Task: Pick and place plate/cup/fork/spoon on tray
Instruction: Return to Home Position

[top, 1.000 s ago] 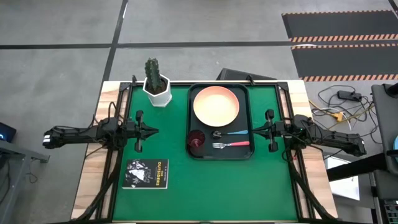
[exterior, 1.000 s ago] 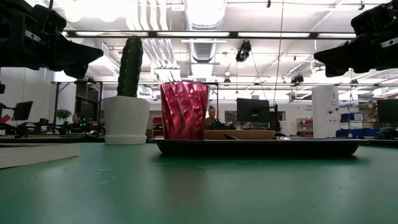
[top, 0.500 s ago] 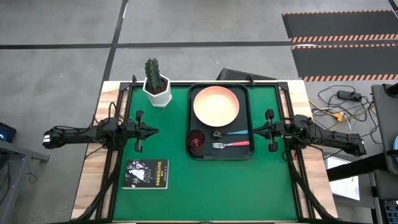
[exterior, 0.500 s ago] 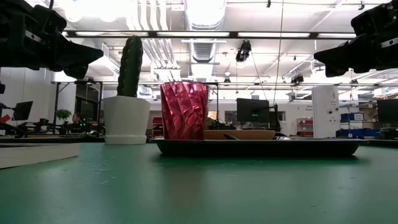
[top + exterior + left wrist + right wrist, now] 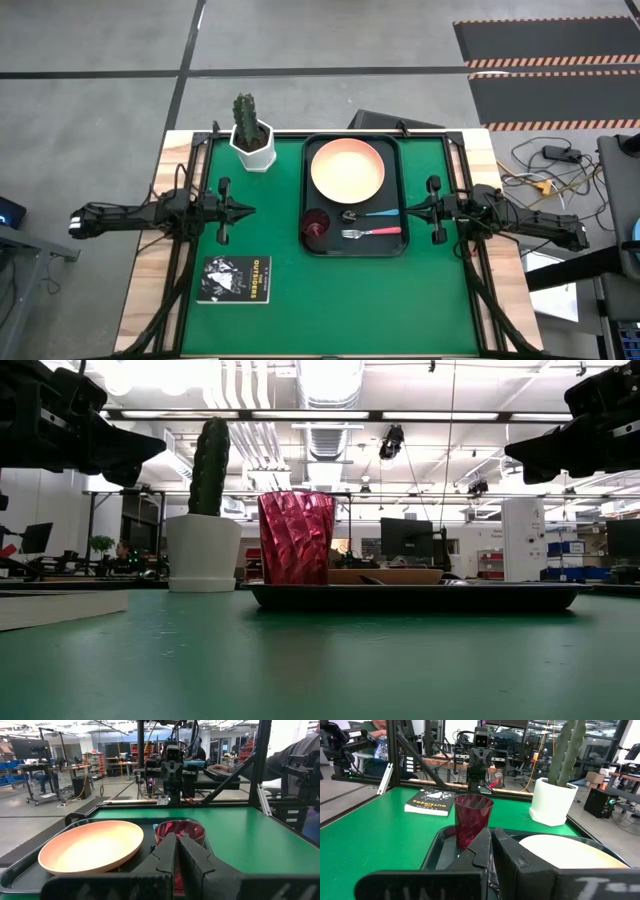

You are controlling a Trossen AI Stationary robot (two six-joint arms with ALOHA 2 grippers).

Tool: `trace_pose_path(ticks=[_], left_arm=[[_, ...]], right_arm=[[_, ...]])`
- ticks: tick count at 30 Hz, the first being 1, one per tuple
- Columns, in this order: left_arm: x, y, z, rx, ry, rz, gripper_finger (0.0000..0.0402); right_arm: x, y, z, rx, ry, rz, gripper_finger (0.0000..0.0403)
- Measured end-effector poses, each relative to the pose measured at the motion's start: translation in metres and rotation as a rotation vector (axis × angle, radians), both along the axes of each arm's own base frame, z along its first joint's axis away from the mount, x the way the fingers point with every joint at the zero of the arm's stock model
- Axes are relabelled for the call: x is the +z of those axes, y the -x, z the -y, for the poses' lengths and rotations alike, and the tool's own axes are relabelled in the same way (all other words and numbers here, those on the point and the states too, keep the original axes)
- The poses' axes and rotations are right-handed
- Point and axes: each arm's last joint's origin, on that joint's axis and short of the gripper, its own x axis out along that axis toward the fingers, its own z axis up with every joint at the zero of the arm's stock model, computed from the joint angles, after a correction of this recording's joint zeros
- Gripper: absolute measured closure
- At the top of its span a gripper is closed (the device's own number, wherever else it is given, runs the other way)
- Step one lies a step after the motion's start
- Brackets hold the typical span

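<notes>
I'm looking across a big workshop with ceiling lights, monitors and metal frames, and a person seated far back beyond the tray. The green table fills my overhead view, wood showing at its edges.

Biggest thing on it is the tray, sitting right of centre. Taking the tray as a clock face seen from above, the plate fills the 12 o'clock half. The cup stands upright near 8 o'clock, inside the rim. The spoon and the fork lie around 5 o'clock, side by side, the spoon nearer the plate, both with handles pointing toward 3 o'clock. So all four pieces are on the tray.

Off the tray, taking the table as the clock, a white pot with a cactus stands at about 11 o'clock, and a black book lies flat at about 8 o'clock.

The left gripper hangs above the table at 9 o'clock, pointing toward the tray, its jaws pressed together with nothing between them. The right gripper hangs at 3 o'clock, just beside the tray's rim, pointing back at the other; its jaws are closed and empty too. In each wrist view I see the dark fingers meeting in front of the cup.
</notes>
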Motion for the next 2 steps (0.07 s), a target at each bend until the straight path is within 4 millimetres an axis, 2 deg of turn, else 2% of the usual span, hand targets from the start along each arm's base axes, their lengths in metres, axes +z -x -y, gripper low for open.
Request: trace_pose_path(ticks=[2], left_arm=[[0.0001, 0.0001, 0.0000, 0.000, 0.000, 0.001, 0.0402]], right_arm=[[0.0000, 0.0000, 0.0000, 0.000, 0.000, 0.000, 0.0394]])
